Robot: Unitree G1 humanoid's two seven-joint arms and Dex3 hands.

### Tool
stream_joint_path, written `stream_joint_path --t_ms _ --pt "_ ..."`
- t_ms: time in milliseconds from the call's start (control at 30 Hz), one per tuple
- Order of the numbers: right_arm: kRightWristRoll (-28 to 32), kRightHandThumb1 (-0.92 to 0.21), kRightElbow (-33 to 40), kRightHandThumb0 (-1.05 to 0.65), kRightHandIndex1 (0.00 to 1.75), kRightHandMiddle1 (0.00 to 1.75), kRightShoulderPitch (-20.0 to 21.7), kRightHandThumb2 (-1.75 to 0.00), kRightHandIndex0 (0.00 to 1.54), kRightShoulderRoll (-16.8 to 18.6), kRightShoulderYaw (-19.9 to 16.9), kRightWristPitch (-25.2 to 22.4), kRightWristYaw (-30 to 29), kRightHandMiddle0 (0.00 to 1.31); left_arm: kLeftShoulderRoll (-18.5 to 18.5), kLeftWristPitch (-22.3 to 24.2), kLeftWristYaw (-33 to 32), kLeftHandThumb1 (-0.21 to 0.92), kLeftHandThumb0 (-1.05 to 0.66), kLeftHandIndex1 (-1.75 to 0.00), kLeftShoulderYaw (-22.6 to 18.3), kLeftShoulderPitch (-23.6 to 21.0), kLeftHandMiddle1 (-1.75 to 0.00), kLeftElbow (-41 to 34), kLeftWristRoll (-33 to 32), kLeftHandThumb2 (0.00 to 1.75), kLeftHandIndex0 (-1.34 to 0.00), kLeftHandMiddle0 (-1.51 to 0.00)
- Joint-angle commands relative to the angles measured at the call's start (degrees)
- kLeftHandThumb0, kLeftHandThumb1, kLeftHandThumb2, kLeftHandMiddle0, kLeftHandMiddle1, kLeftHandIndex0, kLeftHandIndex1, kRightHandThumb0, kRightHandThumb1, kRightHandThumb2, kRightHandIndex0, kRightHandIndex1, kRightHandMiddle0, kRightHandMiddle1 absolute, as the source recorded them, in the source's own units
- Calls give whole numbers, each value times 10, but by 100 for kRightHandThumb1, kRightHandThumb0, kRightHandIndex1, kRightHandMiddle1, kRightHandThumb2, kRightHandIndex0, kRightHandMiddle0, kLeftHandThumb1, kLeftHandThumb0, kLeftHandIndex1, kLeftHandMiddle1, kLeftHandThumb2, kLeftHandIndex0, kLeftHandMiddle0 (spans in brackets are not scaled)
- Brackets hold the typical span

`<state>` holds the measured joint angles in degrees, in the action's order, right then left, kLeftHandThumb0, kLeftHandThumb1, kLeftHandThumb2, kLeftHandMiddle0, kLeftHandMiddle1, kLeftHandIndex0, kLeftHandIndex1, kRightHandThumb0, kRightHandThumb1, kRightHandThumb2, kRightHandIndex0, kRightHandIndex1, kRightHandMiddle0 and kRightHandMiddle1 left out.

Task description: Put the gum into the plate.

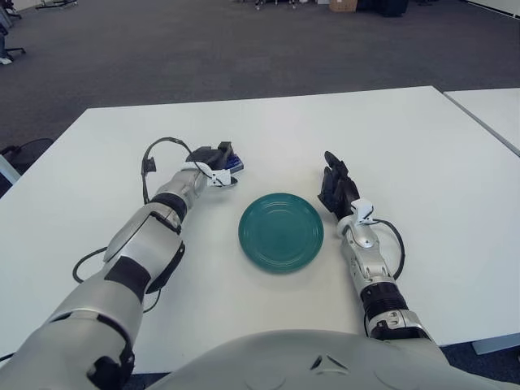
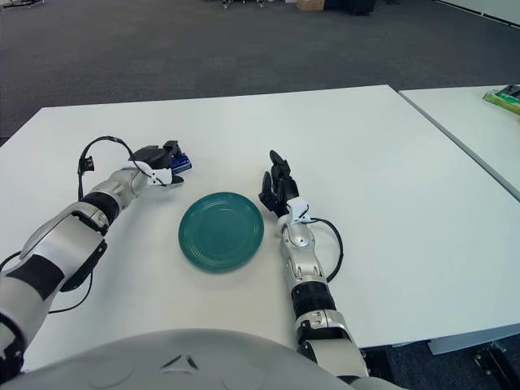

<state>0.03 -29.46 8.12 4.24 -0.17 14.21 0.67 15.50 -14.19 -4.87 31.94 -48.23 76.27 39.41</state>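
- Left eye view: one round teal plate, smooth and glossy with a shallow raised rim, flat on the matte white table; nothing in the plate.
- One small blue gum pack, boxy and hard-edged, up and to the left of the plate, well apart from it; whether touching the table or lifted, cannot tell.
- Left hand, black fingers on a silver forearm, curled closed around the gum pack, only the pack's blue end showing past the fingers.
- Right hand, black and jointed, just right of the plate, fingers loosely extended and pointing away, holding nothing.
- Right eye view: same single plate, bare inside; same single gum pack clasped in the left hand.
- Two looping black cables, one at each wrist.
- Second white table at the right edge, bearing one green packet, flat and rectangular.
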Motion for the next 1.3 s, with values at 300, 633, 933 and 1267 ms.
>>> stream_joint_path --t_ms 300,633,933,1267 --pt "6 -92 -78 -75 1 35 -63 -83 13 2 -6 -81 -3 0 -9 -63 146 69 -47 -162 17 70 -175 -1 -15 69 -47 -63" --pt "-1 -92 -84 -76 0 34 -56 -84 13 -1 -2 -77 -3 0 -4 -105 164 66 -40 -161 18 88 -175 -14 -25 76 -46 -64" --pt "-7 -92 -89 -77 0 32 -50 -85 12 -1 4 -73 -1 0 12 -134 159 76 -39 -160 27 88 -175 -35 -27 62 -41 -60" --pt "-17 -92 -87 -77 0 31 -51 -85 11 -3 11 -67 -3 0 24 -132 127 91 -53 -160 45 82 -175 -48 -11 42 -27 -63"
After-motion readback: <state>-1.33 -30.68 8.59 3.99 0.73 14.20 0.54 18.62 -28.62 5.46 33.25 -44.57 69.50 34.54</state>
